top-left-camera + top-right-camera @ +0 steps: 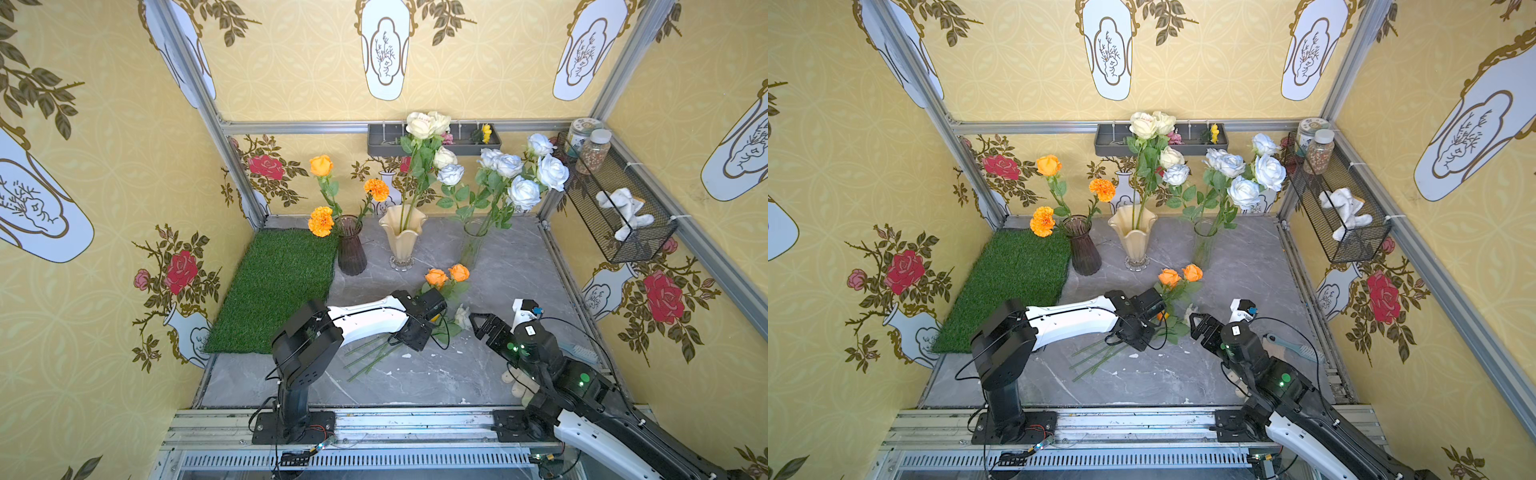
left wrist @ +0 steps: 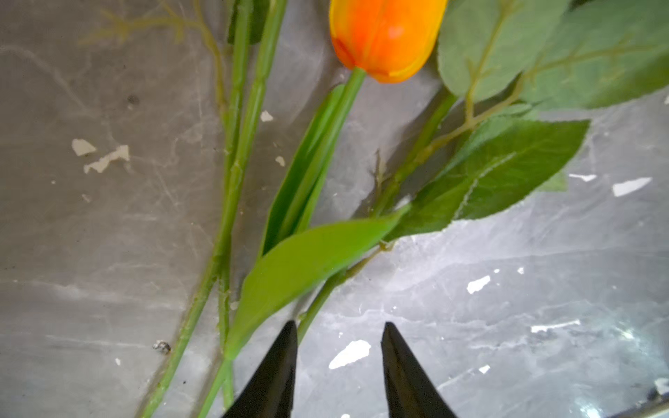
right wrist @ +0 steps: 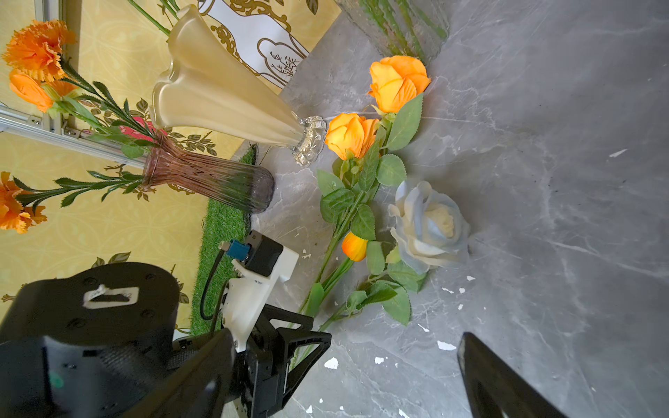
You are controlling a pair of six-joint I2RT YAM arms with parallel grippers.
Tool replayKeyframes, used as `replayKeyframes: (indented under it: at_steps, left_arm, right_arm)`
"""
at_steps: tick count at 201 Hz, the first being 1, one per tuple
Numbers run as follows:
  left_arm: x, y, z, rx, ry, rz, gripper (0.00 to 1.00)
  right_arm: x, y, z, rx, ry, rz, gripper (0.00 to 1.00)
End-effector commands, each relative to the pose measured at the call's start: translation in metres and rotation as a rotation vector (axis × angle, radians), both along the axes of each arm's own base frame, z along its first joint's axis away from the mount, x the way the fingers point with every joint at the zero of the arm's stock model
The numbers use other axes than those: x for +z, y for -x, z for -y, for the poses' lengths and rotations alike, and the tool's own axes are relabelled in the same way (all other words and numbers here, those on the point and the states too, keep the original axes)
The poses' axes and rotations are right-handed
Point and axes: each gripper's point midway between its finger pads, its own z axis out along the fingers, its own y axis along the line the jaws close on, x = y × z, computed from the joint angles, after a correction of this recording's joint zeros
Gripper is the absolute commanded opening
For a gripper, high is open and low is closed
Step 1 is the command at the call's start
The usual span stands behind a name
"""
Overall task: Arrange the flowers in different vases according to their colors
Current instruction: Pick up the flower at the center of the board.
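left gripper [image 2: 339,327]: jaws partly apart, nothing between, green stem [image 2: 318,304] just beside one fingertip [image 2: 278,362] | right gripper [image 1: 478,326]: spread wide, empty, near pale-blue rose [image 3: 430,224] | orange tulip [image 2: 387,36], orange roses [image 1: 436,277], pale-blue rose: flat on worktop [image 1: 415,374], in front of cream vase [image 1: 402,239]

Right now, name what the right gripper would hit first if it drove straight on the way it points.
Probably the pale rose, which lies just ahead of the open right gripper. Depth is unclear, so the gripper might pass above the bloom instead.
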Motion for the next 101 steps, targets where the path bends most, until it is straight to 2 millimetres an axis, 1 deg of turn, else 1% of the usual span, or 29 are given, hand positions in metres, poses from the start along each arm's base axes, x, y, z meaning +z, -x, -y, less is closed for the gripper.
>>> replayKeyframes:
  at_steps: [1, 55, 81, 101]
  left_arm:
    - [-0.010, 0.000, 0.000, -0.008, -0.035, -0.022, 0.41]
    - [-0.022, -0.007, -0.004, -0.017, -0.085, -0.033, 0.41]
    - [-0.027, -0.007, -0.004, -0.019, -0.099, -0.049, 0.41]
    - [-0.030, -0.004, -0.001, -0.030, -0.101, -0.072, 0.40]
  right_arm:
    - [0.007, -0.003, -0.003, 0.006, -0.017, 0.030, 0.97]
    - [0.007, -0.003, -0.003, 0.003, -0.018, 0.031, 0.97]
    - [0.006, -0.004, -0.003, 0.001, -0.016, 0.029, 0.97]
    - [0.006, -0.004, -0.003, 0.003, -0.015, 0.029, 0.97]
